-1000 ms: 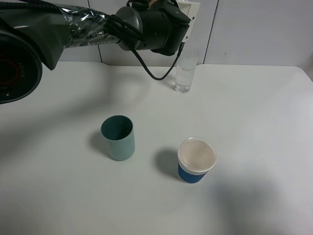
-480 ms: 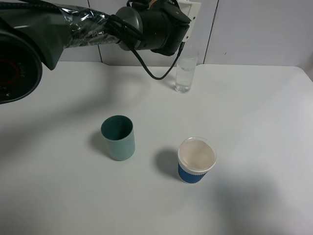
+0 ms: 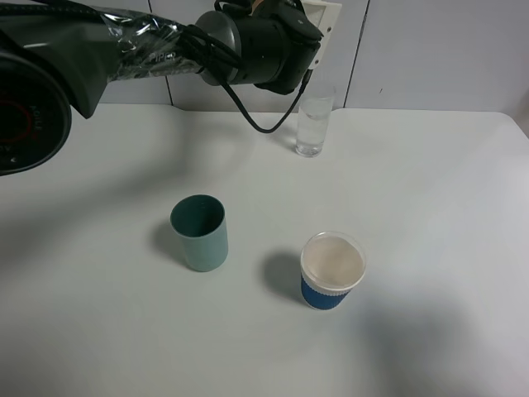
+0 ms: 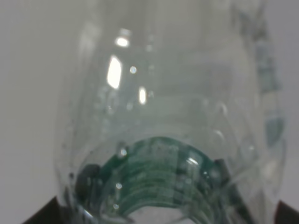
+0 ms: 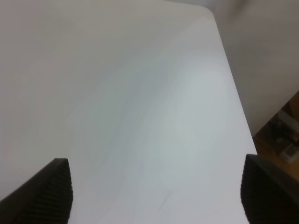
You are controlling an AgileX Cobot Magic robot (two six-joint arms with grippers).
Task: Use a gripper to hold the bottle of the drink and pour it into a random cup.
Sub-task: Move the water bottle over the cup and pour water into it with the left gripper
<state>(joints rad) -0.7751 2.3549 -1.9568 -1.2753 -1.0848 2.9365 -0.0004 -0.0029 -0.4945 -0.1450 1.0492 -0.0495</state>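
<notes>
My left gripper point(image 4: 163, 215) is shut on the bottle of the drink point(image 4: 163, 116), a clear plastic bottle with a green label that fills the left wrist view. In the exterior high view the black left arm end point(image 3: 277, 45) with its white housing point(image 3: 324, 15) hangs at the back of the table, just above the cup point(image 3: 312, 124), a tall clear glass holding some clear liquid. The bottle itself is hidden there by the arm. My right gripper point(image 5: 156, 196) is open and empty over bare white table near its edge.
A teal-green plastic cup point(image 3: 199, 232) stands left of centre. A blue-sleeved white paper cup point(image 3: 331, 270) stands to its right. A black cable point(image 3: 264, 124) loops down from the left arm beside the glass. The table edge point(image 5: 233, 88) runs close to the right gripper.
The white housing on the left arm end has shifted very slightly up and to the right. The glass and both other cups have not moved.
</notes>
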